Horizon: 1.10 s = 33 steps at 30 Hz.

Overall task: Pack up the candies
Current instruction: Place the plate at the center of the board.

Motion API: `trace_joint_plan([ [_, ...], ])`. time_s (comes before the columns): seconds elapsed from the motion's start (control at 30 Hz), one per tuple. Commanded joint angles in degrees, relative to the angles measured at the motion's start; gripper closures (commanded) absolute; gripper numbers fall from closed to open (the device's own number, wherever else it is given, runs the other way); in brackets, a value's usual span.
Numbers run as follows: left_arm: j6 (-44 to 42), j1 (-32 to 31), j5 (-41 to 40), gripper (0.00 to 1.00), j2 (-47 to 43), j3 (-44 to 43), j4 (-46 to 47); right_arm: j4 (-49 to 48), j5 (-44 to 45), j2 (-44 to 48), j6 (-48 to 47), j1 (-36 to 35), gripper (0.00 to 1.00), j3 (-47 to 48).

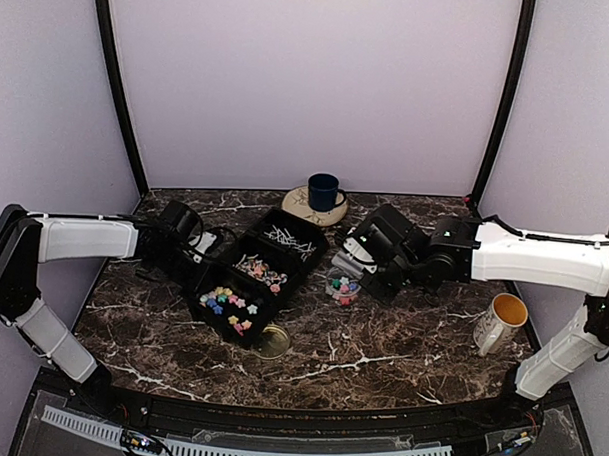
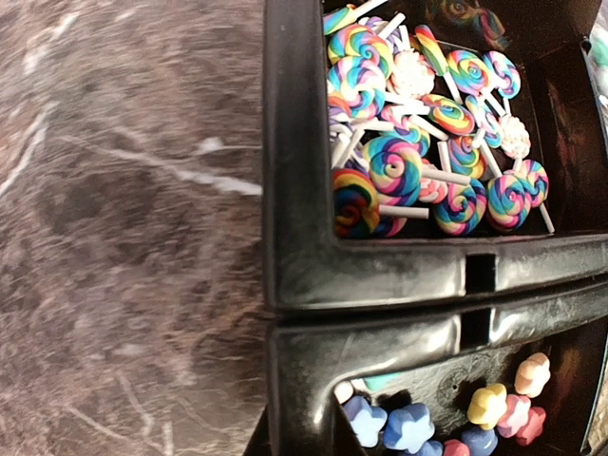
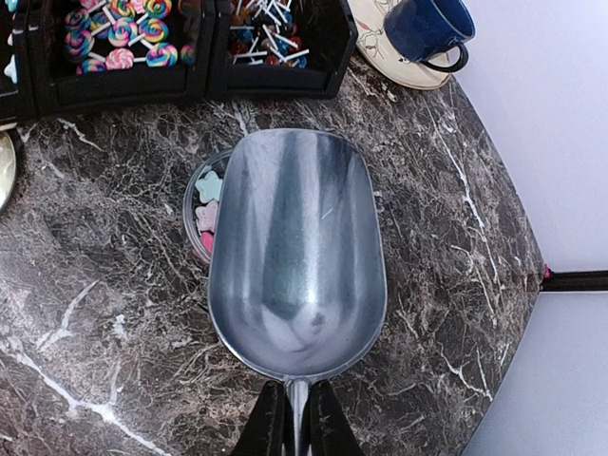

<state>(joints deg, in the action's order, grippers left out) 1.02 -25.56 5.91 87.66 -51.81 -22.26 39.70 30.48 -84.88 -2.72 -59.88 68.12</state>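
Holding scoop: right fingers [image 3: 271, 427] are clamped on the handle of the metal scoop [image 3: 294, 256]. Its bowl is empty and hangs over the clear jar [image 3: 187, 223], probably so a load tips straight in.
Bracing tray: left fingers [image 1: 198, 254] are closed at the left wall of the black tray [image 2: 380, 275]. Can't tell if they pinch the wall or just sit against it. My guess is they steady it for scooping.
Candy location: most candies [image 1: 261, 272] sit sorted in the tray's three bins. A few pastel pieces are in the jar.
Candy look: swirl lollipops [image 2: 394, 166] are rainbow discs on white sticks, heaped in the middle bin. Star pieces [image 2: 486, 404] are matte blue, yellow and pink, in the near bin. Pale sticks [image 1: 284, 237] are in the far bin, too small to detail.
Jar lid: gold lid [image 1: 274, 340] lies flat on the table [image 3: 95, 285], just off the tray's near corner and apart from the jar, so the mouth is open for filling.
Progress: early, and the jar looks only partly filled.
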Motion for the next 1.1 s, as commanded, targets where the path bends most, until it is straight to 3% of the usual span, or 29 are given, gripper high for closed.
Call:
trace_joint_plan([
  [0.0, -1.9, -1.4, 4.7, 1.00, -0.8, -1.7, 3.8, -3.0, 0.2, 1.6, -0.7, 0.3, 1.00, -0.4],
  [0.43, -0.8, -1.4, -1.8, 0.81, 3.4, -4.5, -2.2, -3.9, 0.6, 1.7, -1.8, 0.3, 1.00, -0.8],
  [0.73, -1.0, -1.4, -4.9, 0.78, 0.6, -5.7, -3.8, -4.0, 1.1, 2.2, -1.9, 0.3, 1.00, -1.3],
  [1.07, -0.4, -1.4, 0.4, 0.75, -6.8, -5.9, -1.6, -4.9, 1.1, 1.5, -2.3, 0.3, 1.00, -0.8],
])
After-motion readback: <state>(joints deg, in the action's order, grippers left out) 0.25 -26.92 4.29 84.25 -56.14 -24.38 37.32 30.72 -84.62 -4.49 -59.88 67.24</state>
